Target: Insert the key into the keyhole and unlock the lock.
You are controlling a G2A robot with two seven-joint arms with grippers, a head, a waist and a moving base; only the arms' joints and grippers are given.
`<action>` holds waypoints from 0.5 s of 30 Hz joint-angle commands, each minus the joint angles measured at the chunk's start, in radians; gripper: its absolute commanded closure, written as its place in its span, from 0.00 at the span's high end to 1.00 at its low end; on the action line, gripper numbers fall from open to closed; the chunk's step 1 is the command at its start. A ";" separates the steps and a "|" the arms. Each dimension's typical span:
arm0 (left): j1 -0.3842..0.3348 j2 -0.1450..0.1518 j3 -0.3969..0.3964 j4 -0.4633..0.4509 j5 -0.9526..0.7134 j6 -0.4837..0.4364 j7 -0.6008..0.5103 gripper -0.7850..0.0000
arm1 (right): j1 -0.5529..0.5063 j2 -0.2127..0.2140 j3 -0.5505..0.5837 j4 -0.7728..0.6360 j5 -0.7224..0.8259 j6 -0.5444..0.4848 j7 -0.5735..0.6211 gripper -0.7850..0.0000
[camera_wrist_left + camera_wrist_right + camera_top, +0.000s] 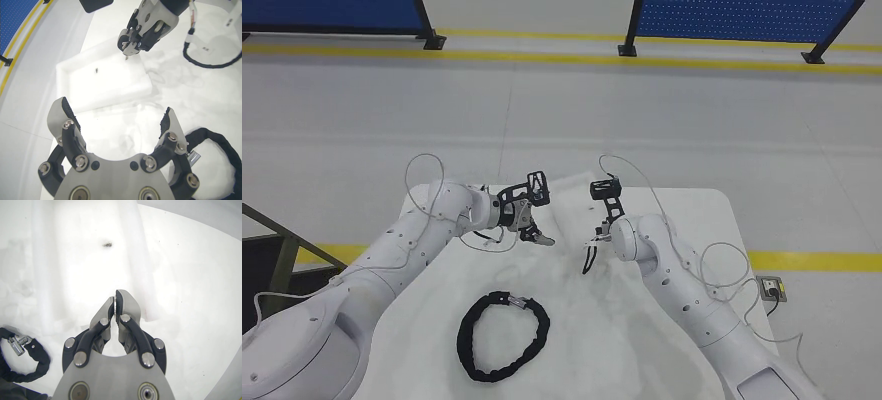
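A black fabric-covered chain lock (474, 326) lies in a ring on the white table, its metal lock head (504, 297) at the far side of the ring. My right gripper (115, 298) is shut on the small silver key (114, 305), above the table beyond the lock. From the left wrist view the key's tip (126, 56) pokes down out of the right gripper (127, 49). My left gripper (116, 107) stands open and empty, facing the right one (588, 262), with the lock head (193, 157) just beside its finger. The lock head (18, 346) lies apart from the right gripper.
A shallow white foam tray (143, 75) with a small dark speck (96, 70) sits on the table between and beyond the two grippers. Loose cables (208, 64) hang off the right arm. The table's rounded edge (217, 236) curves past the tray.
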 commanded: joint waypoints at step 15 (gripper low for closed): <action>0.029 -0.153 0.005 0.168 0.112 0.196 0.029 1.00 | -0.015 -0.011 0.005 -0.016 0.003 -0.039 0.013 0.00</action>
